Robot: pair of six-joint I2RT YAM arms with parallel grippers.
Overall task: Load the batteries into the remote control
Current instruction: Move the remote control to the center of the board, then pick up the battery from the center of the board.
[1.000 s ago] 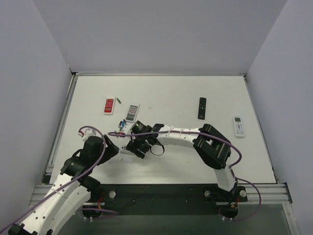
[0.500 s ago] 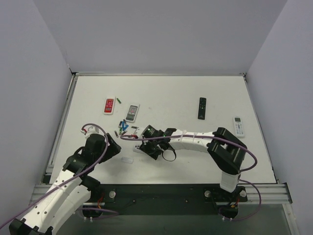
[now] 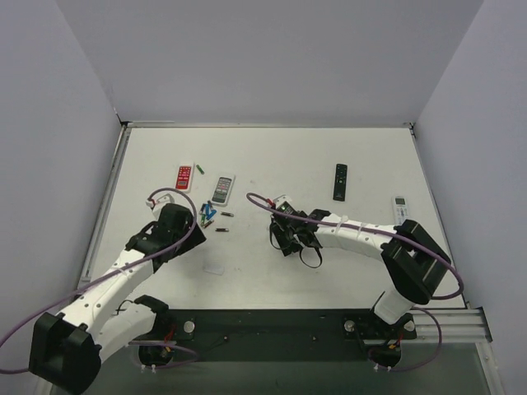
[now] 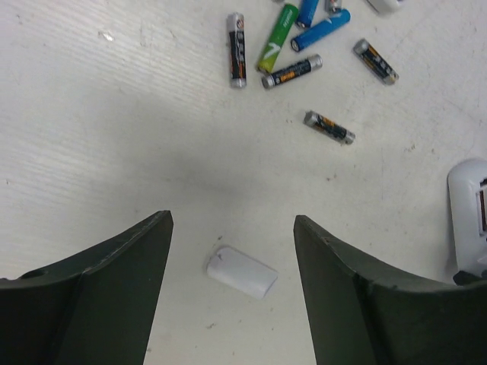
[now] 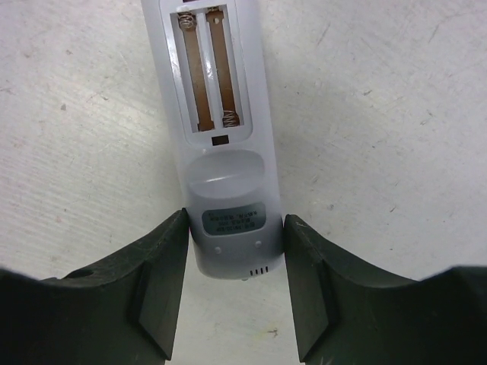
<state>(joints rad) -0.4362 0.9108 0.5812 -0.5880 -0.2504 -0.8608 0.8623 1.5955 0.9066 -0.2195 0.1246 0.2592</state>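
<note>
The white remote control (image 5: 222, 144) lies back up, its two-slot battery recess empty. My right gripper (image 5: 234, 228) is shut on its rounded near end; in the top view this gripper (image 3: 286, 234) is mid-table and hides most of the remote. The batteries (image 3: 209, 216), several green, blue and dark cells, lie loose left of it. In the left wrist view they sit at the top: a green one (image 4: 277, 48), a blue one (image 4: 319, 30), dark ones (image 4: 237, 59). My left gripper (image 4: 232, 220) is open and empty above a small white battery cover (image 4: 242, 271).
A red remote (image 3: 184, 178) and a grey remote (image 3: 222, 189) lie behind the batteries. A black remote (image 3: 340, 181) and a white remote with a display (image 3: 402, 212) lie at the right. The battery cover (image 3: 216, 269) lies near the front.
My right gripper has carried the white remote to the right, away from the left arm. My left gripper has swung toward the batteries. The battery cover stays on the table.
</note>
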